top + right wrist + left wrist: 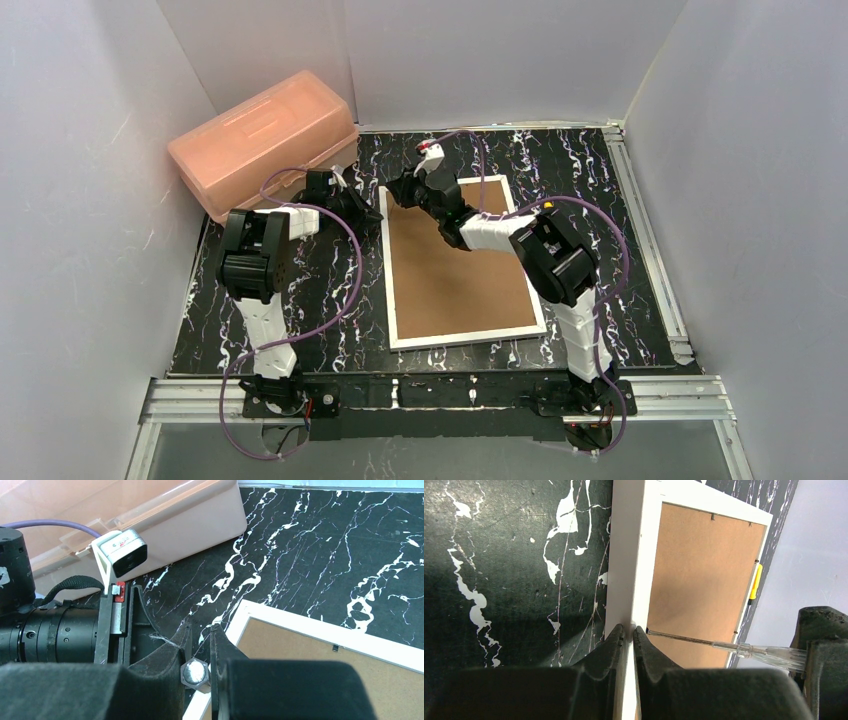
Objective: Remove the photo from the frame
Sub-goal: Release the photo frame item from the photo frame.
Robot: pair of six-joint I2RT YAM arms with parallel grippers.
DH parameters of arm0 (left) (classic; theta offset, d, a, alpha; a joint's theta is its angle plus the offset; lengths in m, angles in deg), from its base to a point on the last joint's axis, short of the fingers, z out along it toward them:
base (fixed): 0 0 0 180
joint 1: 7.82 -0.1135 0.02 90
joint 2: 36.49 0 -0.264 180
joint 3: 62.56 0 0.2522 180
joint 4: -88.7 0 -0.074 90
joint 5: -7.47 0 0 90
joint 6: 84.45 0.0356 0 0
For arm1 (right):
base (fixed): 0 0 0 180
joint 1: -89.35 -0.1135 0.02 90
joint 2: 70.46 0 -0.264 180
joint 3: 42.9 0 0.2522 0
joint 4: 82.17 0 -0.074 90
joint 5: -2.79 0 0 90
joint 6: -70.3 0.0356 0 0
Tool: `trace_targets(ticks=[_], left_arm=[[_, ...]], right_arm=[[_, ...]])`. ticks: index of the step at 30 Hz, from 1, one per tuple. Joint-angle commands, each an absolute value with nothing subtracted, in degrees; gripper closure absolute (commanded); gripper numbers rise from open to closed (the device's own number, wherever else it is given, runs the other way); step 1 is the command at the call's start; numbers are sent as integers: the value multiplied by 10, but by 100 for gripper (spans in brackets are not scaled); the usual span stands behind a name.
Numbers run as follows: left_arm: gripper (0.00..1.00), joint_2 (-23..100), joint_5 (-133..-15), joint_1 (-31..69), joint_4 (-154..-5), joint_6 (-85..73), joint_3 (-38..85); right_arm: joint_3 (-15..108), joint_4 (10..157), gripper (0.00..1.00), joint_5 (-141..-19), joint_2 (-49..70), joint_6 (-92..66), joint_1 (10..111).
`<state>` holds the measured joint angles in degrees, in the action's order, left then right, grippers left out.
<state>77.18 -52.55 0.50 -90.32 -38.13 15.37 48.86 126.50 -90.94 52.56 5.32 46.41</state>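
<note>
The frame lies face-down on the counter, hiding the photo; left claw pinches its white rim, right claw pinches a screwdriver

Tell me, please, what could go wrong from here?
1. The screwdriver tip, held by the right gripper, sits at the edge of the backing board; it might slip and gouge the board.
2. The left gripper pinches only the thin white border of the frame, so prying could twist it loose.
</note>
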Motion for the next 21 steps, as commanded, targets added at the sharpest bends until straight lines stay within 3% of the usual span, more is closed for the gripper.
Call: trace_targets(ticks=[1, 13, 21], left_arm=[[94, 774, -514, 38, -885, -375, 139], [97, 766, -534, 40, -852, -361, 149], [93, 686, -592, 6, -810, -369, 103]], right_arm=[[515, 1239, 99, -759, 560, 170, 366], [522, 1227, 99, -762, 553, 165, 362], [502, 1149, 99, -822, 468, 135, 411]])
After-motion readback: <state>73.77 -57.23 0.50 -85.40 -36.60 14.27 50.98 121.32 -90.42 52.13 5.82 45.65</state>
